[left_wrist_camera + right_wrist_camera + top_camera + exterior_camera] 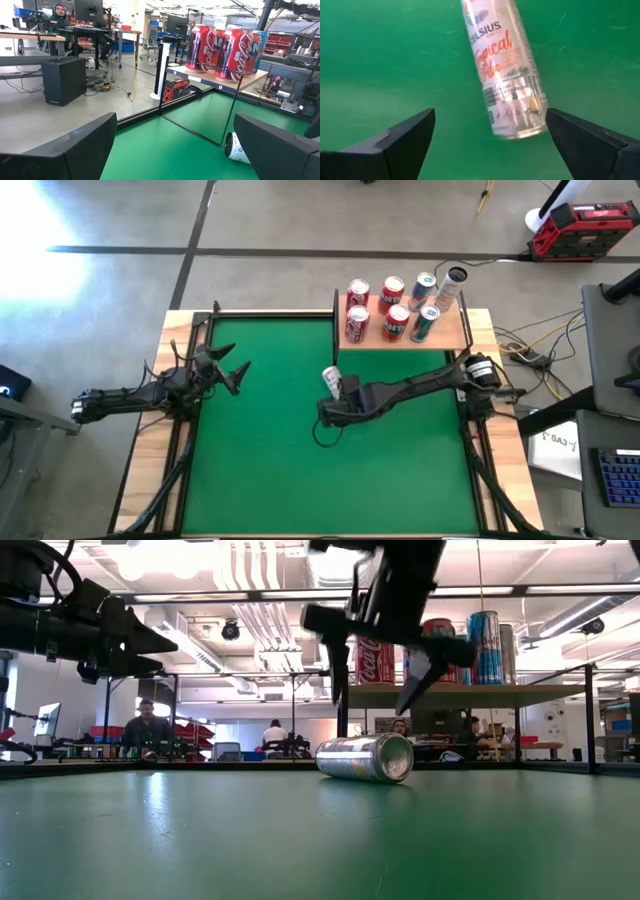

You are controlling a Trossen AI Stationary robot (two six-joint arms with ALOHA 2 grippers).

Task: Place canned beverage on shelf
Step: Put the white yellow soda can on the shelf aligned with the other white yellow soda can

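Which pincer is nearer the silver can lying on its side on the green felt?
Right. The right pincer hangs open directly over the silver can; the left pincer waits open near the table's left edge.

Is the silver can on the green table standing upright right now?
No: in the low view the silver can lies on its side on the green table, with the right hand open above it.

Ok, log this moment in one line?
right gripper: open, above can | can: lying on table, not gripped | shelf: seven cans upright | left gripper: open, idle at left edge
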